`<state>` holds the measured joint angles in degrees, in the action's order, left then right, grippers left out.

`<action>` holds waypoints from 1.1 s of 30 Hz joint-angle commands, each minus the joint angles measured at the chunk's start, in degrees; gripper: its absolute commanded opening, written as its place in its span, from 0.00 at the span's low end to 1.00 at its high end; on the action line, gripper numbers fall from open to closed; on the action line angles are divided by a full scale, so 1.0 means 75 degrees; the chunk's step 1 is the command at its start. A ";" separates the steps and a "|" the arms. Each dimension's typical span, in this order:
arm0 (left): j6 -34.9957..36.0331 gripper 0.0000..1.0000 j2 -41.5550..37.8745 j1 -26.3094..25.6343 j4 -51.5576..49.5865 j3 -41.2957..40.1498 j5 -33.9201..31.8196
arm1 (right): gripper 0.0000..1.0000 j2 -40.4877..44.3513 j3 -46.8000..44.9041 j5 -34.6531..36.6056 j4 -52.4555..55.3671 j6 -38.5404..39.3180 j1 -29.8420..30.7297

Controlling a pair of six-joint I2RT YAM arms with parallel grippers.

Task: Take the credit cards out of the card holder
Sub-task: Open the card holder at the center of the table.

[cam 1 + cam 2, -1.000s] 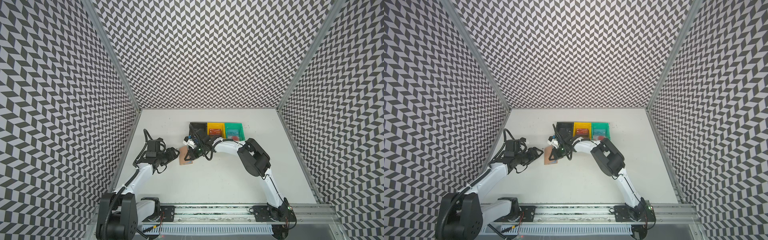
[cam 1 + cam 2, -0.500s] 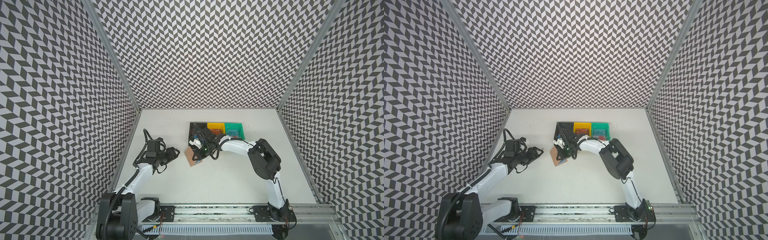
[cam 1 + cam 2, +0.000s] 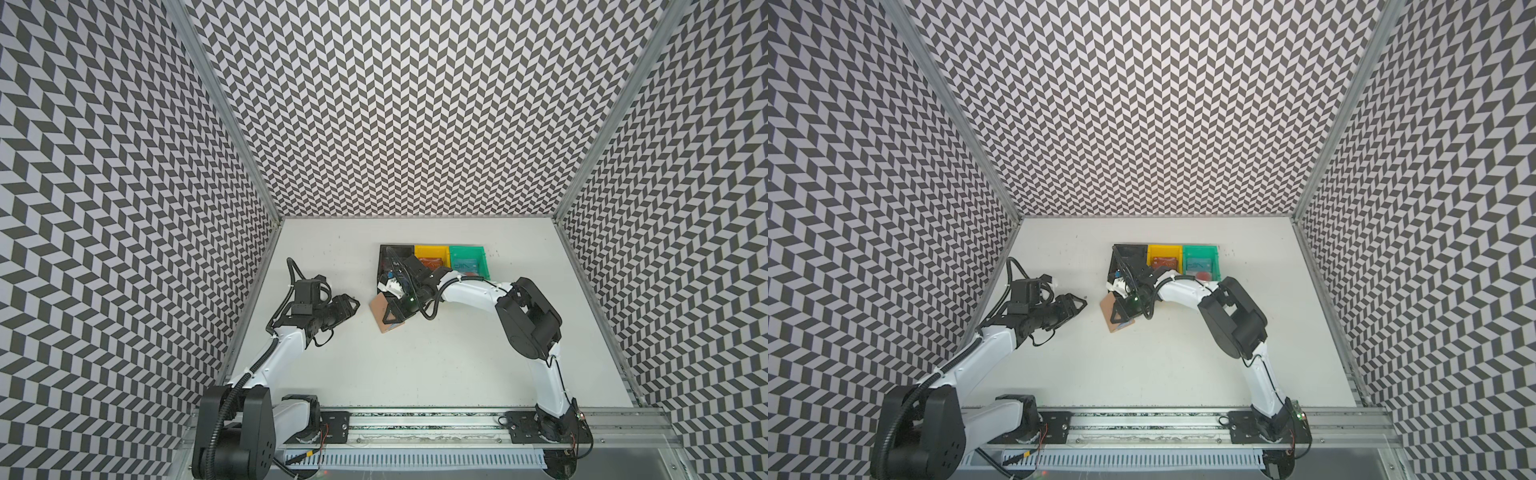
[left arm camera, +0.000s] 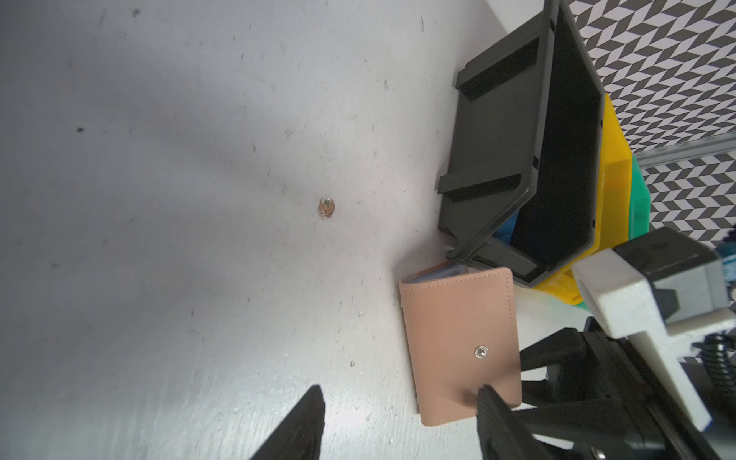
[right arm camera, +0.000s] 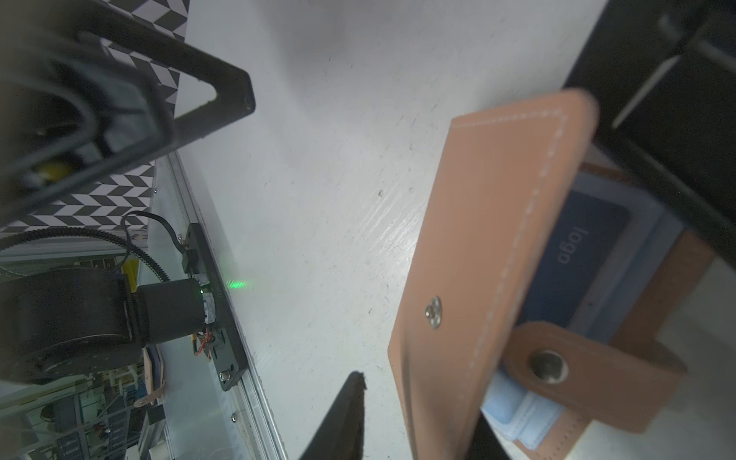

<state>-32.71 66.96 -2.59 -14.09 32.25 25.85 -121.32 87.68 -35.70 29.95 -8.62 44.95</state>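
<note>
Card holder (image 3: 378,308) is on the table (image 3: 415,374), just beside the black bin's (image 3: 384,253) near corner. A second ago it lay farther from that bin, right at the left gripper's tips. It has since slid toward the bin and turned a bit. Its cover is lifted, and a blue card (image 5: 573,255) shows in its sleeve.

Right gripper (image 3: 392,322) is over the holder, fingers (image 5: 350,398) apart either side of the raised cover, with a gap showing. The right elbow has swung outward.

Left gripper (image 3: 351,302) hasn't moved and now sits clear of the holder, on its side away from the bin, fingers (image 4: 310,418) spread and empty.
</note>
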 commanded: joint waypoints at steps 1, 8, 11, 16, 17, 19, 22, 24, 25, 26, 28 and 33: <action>-0.0045 0.62 0.0152 0.0058 0.0249 -0.0023 0.0141 | 0.23 -0.0053 0.0304 0.0181 -0.0148 0.0178 0.0230; -0.0201 0.62 0.0526 0.0041 0.0618 0.0139 0.0455 | 0.18 -0.0196 0.0415 0.0471 -0.0092 0.0296 0.0667; -0.0256 0.62 0.0634 0.0029 0.0701 0.0262 0.0535 | 0.18 -0.0262 0.0483 0.0549 -0.0048 0.0328 0.0776; -0.0347 0.63 0.0529 -0.0006 0.0807 0.0224 0.0606 | 0.16 -0.0336 0.0560 0.0737 -0.0010 0.0302 0.0827; -0.0374 0.63 0.0532 -0.0017 0.0843 0.0204 0.0662 | 0.16 -0.0336 0.0556 0.0777 -0.0020 0.0295 0.0833; -0.0408 0.63 0.0572 -0.0062 0.0942 0.0167 0.0698 | 0.15 -0.0293 0.0567 0.0840 -0.0012 0.0319 0.0842; -0.0471 0.64 0.0674 -0.0113 0.1050 0.0141 0.0748 | 0.15 -0.0224 0.0567 0.0904 0.0002 0.0328 0.0851; -0.0508 0.65 0.0730 -0.0152 0.1158 0.0130 0.0816 | 0.15 -0.0188 0.0557 0.0884 -0.0009 0.0352 0.0862; -0.0531 0.66 0.0771 -0.0172 0.1195 0.0136 0.0819 | 0.15 -0.0168 0.0534 0.0886 -0.0041 0.0365 0.0874; -0.0548 0.66 0.0802 -0.0193 0.1230 0.0142 0.0830 | 0.15 -0.0146 0.0504 0.0905 -0.0072 0.0375 0.0882; -0.0581 0.66 0.0878 -0.0207 0.1313 0.0141 0.0863 | 0.15 -0.0108 0.0440 0.0909 -0.0168 0.0379 0.0892; -0.0648 0.68 0.1170 -0.0228 0.1549 0.0087 0.0992 | 0.15 -0.0015 0.0285 0.0899 -0.0351 0.0400 0.0897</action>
<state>-36.75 74.70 -4.01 -5.13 32.71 31.90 -122.65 90.52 -29.54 30.09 -6.66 51.27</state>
